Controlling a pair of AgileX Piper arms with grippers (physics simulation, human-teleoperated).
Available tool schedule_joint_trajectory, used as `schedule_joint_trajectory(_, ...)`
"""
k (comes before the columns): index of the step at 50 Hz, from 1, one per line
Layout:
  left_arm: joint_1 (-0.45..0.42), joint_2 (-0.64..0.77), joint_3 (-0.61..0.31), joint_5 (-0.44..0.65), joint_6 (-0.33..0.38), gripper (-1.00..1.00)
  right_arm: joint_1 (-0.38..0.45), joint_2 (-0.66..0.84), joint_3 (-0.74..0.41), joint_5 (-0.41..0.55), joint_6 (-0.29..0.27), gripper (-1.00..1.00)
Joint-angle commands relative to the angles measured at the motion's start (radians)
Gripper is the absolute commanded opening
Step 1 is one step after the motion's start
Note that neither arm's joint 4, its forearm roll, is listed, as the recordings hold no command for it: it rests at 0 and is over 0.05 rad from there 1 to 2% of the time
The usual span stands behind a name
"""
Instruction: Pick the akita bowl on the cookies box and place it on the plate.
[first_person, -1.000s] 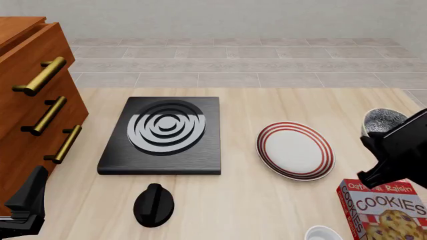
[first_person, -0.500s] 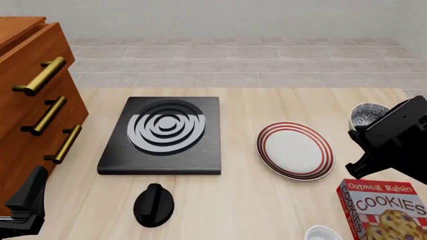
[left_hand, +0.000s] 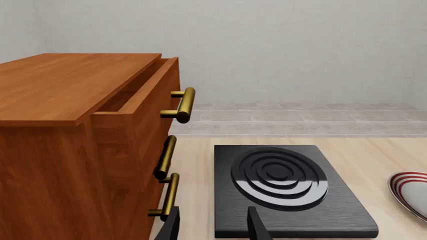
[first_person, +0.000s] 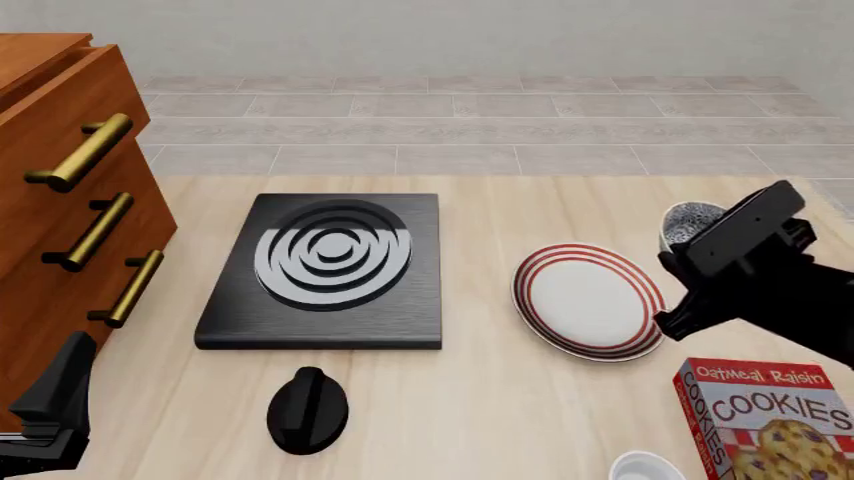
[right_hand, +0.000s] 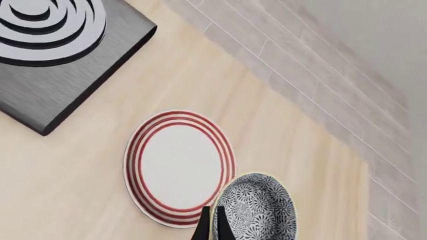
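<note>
- The akita bowl (first_person: 690, 223) is off the cookies box (first_person: 771, 415) and in the air; over the last second it has travelled left, from well right of the plate (first_person: 589, 300) to just beside its far right rim.
- Your right end effector (right_hand: 212, 225) pinches the bowl's rim, fingers nearly together.
- You look close to release; carry it on over the plate's centre first.
- Your left end effector (left_hand: 212, 223) sits spread and idle near the drawer cabinet (left_hand: 80, 145).
</note>
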Motion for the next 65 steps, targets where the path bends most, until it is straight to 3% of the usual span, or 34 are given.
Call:
schedule_joint_trajectory(1,0.000,0.000,0.000,0.000,0.000,1.00,0.042,0.081,-0.022,-0.055,0.037,-1.00)
schedule_joint_trajectory(15,0.000,0.000,0.000,0.000,0.000,1.00,0.045,0.157,-0.019,-0.114,0.045,-1.00)
schedule_joint_trajectory(25,0.000,0.000,0.000,0.000,0.000,1.00,0.048,0.204,-0.042,-0.102,0.060,-1.00)
schedule_joint_trajectory(28,0.000,0.000,0.000,0.000,0.000,1.00,0.064,0.223,-0.068,-0.078,0.095,-1.00)
schedule_joint_trajectory(38,0.000,0.000,0.000,0.000,0.000,1.00,0.075,0.243,-0.101,-0.037,0.126,-1.00)
schedule_joint_trajectory(50,0.000,0.000,0.000,0.000,0.000,1.00,0.019,0.258,-0.105,-0.049,0.081,-1.00)
schedule_joint_trajectory(65,0.000,0.000,0.000,0.000,0.000,1.00,0.017,0.308,-0.134,-0.068,0.132,-1.00)
